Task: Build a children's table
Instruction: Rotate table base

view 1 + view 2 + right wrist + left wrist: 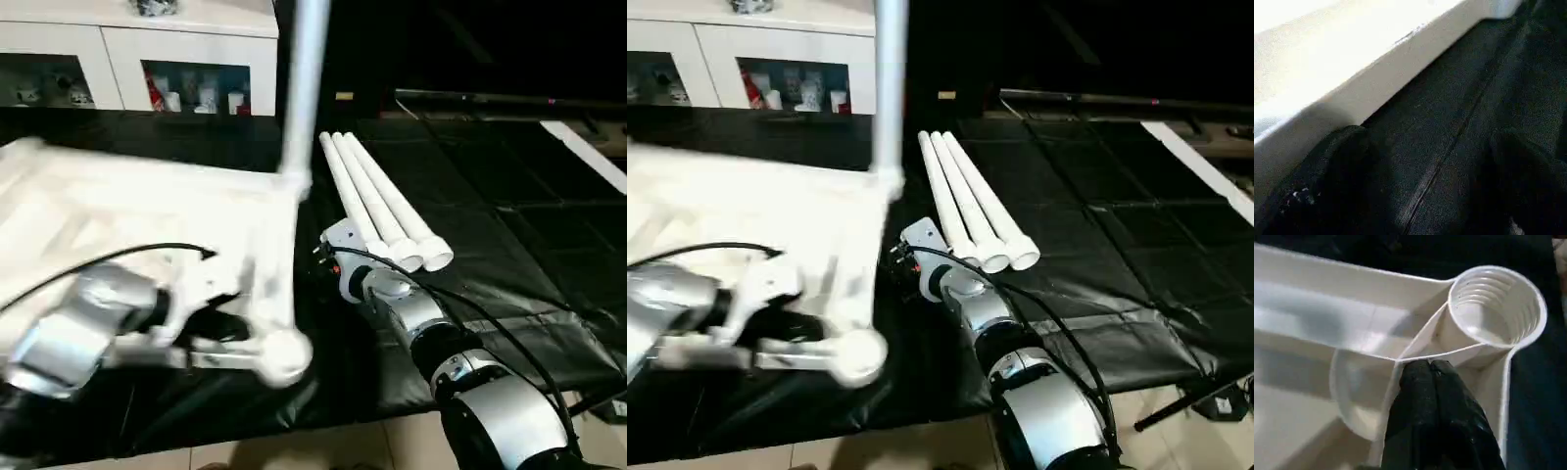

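Note:
The children's table top [118, 206] lies upside down on the black mat, ribbed underside up. One white leg [304, 88] stands upright in its far right corner. Three more legs [377, 206] lie side by side on the mat to its right. My left gripper [1431, 364] is shut, its tips against a rib beside the empty near corner socket [1496, 308]. My right gripper [1427, 147] is open just above the mat, with the top's side wall [1352, 63] beside one finger and nothing between its fingers. My right forearm [431, 333] reaches in between the top and the lying legs.
A white cabinet [137, 59] with glass doors stands behind the mat. The black mat [490, 196] stretches out to the right of the legs. A dark bar [490, 98] lies at the back right. Tiled floor [323, 446] shows at the mat's near edge.

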